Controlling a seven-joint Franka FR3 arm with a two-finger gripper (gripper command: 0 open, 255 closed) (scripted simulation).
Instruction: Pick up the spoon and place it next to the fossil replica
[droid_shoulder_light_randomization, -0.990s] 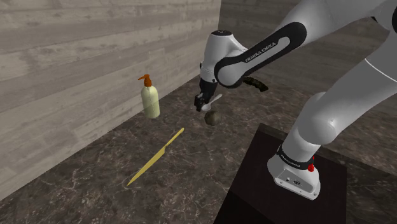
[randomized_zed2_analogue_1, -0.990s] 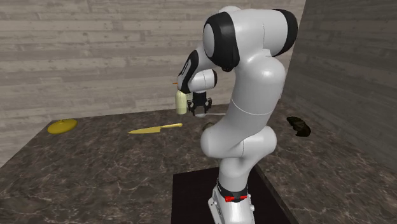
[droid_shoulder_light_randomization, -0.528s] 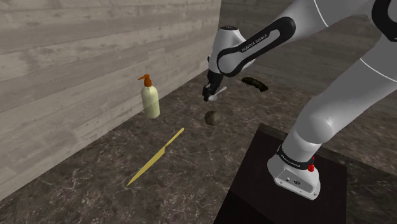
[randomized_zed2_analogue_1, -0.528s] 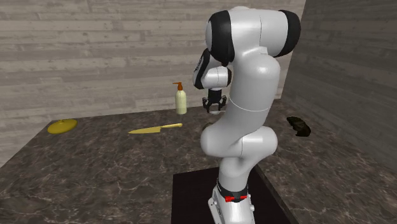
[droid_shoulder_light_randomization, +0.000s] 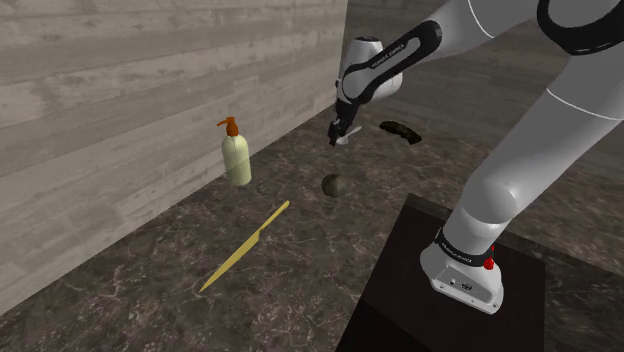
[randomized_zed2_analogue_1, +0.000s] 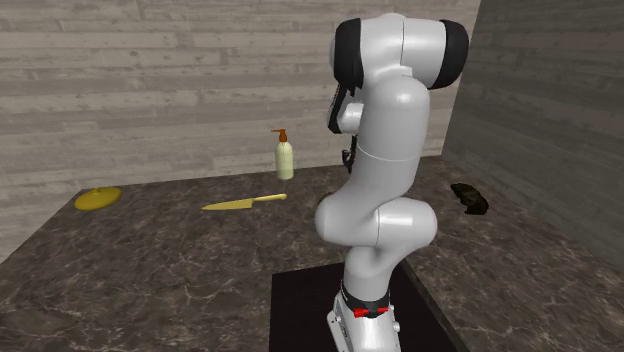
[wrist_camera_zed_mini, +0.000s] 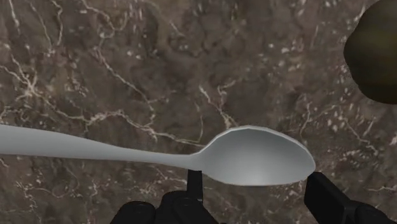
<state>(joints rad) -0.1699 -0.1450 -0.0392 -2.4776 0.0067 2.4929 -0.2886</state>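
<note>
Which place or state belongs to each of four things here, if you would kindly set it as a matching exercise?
Things: 1 spoon; 2 pump bottle; 3 knife; 4 fossil replica.
States: A lies yellow on the counter; B clasped in the pincer; C dark, near the grey wall; D upright by the plank wall.
Pairs: 1-B; 2-D; 3-A; 4-C.

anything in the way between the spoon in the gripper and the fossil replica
Nothing visible does. The black gripper holds the grey spoon above the dark marbled counter, and only bare counter lies between it and the dark curved fossil replica. The round olive lump sits off that line.
</note>
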